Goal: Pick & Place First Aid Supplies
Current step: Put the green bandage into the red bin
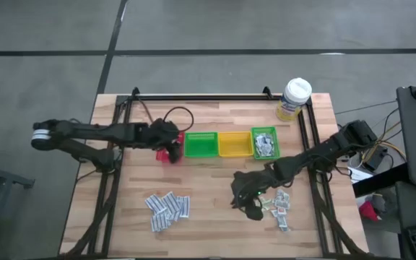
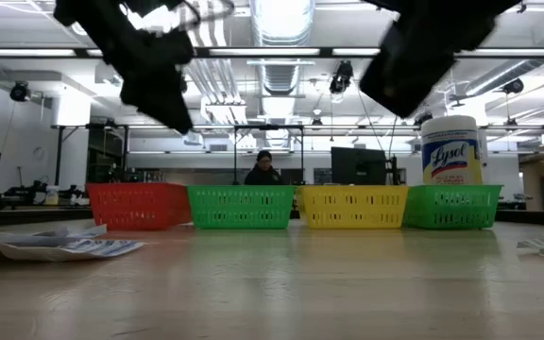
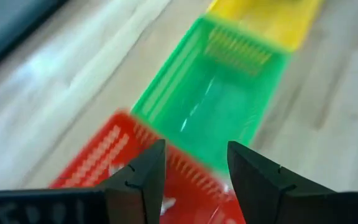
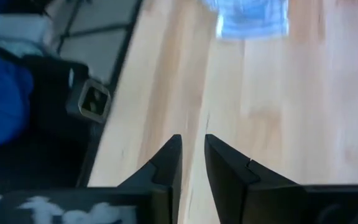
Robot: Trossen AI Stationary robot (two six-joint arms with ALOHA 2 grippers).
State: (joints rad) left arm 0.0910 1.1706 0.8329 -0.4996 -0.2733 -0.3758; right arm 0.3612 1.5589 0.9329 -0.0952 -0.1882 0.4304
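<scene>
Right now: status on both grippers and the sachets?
Left gripper open over red bin. Right gripper empty over bare table, left of right sachet pile, gap narrow. Second pile front-left, some sachets in right green bin. Nothing blocking.

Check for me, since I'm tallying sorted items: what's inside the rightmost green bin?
The rightmost green bin holds several grey-silver sachets, piled together. Anything beneath that pile is covered, and the low view shows only the bin's wall, so an exact count isn't possible.

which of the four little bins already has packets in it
The green bin at the row's right end, nearest the wipes tub; grey-white packets lie inside. The yellow bin and other green bin look bare.
</scene>
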